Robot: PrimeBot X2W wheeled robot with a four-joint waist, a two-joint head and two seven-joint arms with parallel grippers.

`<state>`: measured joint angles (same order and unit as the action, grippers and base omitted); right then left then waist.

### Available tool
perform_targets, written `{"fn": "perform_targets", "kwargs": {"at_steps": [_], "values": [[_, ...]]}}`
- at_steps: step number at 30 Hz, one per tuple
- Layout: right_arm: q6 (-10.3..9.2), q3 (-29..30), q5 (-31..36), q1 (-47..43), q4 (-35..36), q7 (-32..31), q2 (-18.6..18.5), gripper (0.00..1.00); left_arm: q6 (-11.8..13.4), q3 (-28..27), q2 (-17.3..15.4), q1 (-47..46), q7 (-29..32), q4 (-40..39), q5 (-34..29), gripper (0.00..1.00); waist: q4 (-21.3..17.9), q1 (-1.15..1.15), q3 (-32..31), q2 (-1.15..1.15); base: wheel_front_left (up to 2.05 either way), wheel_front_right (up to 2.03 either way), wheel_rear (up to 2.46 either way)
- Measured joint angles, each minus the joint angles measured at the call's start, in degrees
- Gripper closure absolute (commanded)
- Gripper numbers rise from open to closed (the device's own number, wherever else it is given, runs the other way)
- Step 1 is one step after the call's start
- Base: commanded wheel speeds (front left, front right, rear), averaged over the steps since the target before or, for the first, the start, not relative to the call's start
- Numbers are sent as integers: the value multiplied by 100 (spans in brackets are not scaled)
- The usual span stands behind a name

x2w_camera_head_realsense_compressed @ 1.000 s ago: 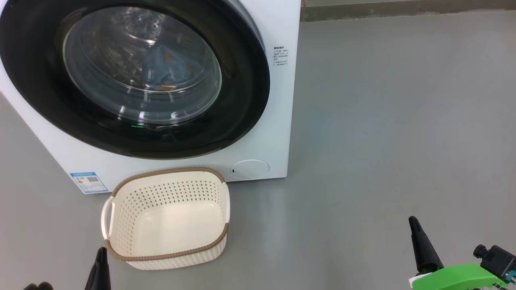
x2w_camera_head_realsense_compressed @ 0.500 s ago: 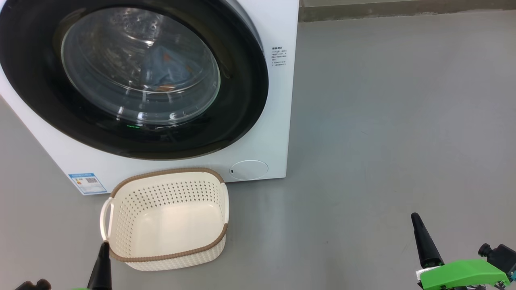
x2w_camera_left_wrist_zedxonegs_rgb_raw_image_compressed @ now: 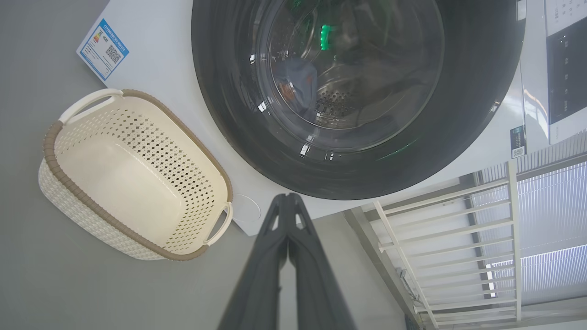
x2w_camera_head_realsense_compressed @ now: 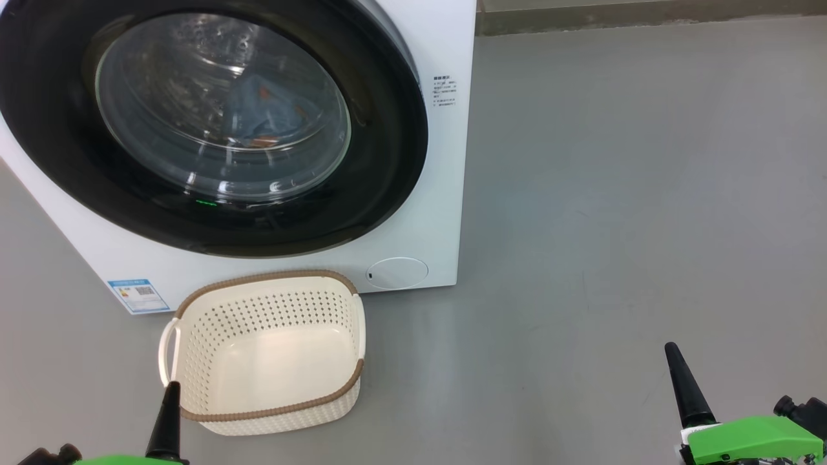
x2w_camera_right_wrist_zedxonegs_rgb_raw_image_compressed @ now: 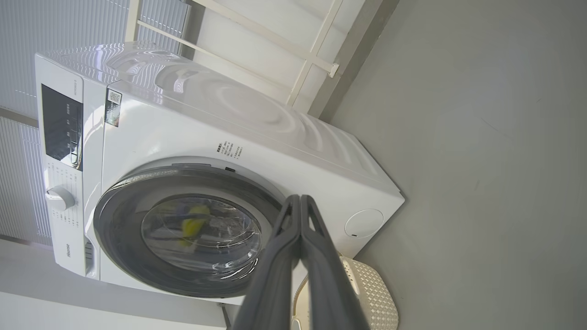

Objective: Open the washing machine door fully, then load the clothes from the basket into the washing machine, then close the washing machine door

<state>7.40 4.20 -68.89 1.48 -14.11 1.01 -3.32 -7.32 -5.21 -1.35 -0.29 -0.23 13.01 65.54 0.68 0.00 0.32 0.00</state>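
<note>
Grey floor (x2w_camera_head_realsense_compressed: pixel 614 194) supports the washing machine (x2w_camera_head_realsense_compressed: pixel 446 194); its door (x2w_camera_head_realsense_compressed: pixel 387 129) sits closed against the front. Behind the glass, the clothes (x2w_camera_head_realsense_compressed: pixel 265 110) lie in the drum. On the floor just below the door, the basket (x2w_camera_head_realsense_compressed: pixel 278 420) stands empty. The left gripper (x2w_camera_left_wrist_zedxonegs_rgb_raw_image_compressed: pixel 286 198), fingers pressed together and holding nothing, hovers at the basket's near left corner. The right gripper (x2w_camera_right_wrist_zedxonegs_rgb_raw_image_compressed: pixel 300 198), likewise pressed together and holding nothing, is well apart to the right.

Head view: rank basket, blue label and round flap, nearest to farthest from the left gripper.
1. Basket, right beside the left gripper, on its right.
2. Blue label, above it, on the washer's lower left corner.
3. Round flap, far off at the washer's lower right.
</note>
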Motion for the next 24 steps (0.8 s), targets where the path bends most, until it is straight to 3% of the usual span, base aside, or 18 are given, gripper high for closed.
{"fn": "perform_targets", "kwargs": {"at_steps": [24], "values": [[0,164,-1373,118,-67,-397,2,100,0,21,-7,-164,385,123,1530,100,-41,0,-8,0,0,0,0]]}}
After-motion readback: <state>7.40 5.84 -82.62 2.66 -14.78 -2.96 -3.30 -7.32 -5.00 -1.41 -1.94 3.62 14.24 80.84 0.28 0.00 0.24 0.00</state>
